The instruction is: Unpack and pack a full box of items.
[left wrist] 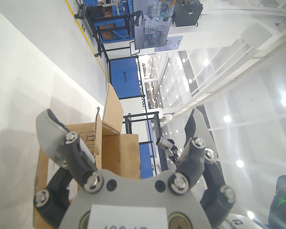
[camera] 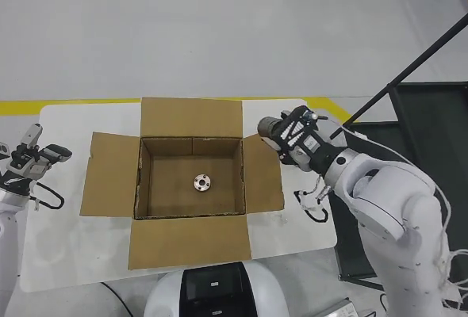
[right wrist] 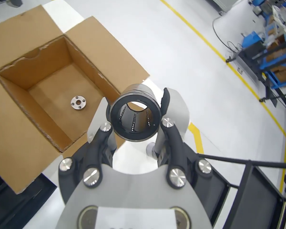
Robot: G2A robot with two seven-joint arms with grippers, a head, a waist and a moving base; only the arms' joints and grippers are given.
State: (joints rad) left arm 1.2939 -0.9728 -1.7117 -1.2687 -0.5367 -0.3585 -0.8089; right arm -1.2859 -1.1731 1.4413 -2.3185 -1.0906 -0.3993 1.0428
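right pincer (right wrist: 136, 103) is clamped on a short metal sleeve (right wrist: 135, 114), pads on its round sides, bore facing the wrist camera. in the top view it sits in the upper right, over the outer edge of the box's right flap (camera: 262, 178), not over the opening. the box (camera: 190, 119) is mid-frame on the table (camera: 75, 238) with all four flaps folded out. one small round disc (camera: 201, 184) lies flat near the centre of its floor, nothing else visible inside.

left pincer (camera: 47, 143) is at the left edge of the top view, well apart from the box, spread wide with nothing in it.

my read: sleeve is headed into the box, packing barely begun.

risks from here:
- two narrow pads on a smooth round body. any jolt or tilt and it may rotate or slip out.
- release where it is now and it lands on the flap, then likely rolls off onto the table or the floor.
- coming in low from the right could catch the flap or the box wall and shove the box, since nothing braces it.
- dropping from height could hit the disc or dent the cardboard floor. better to lower it into a bare patch beside the disc.
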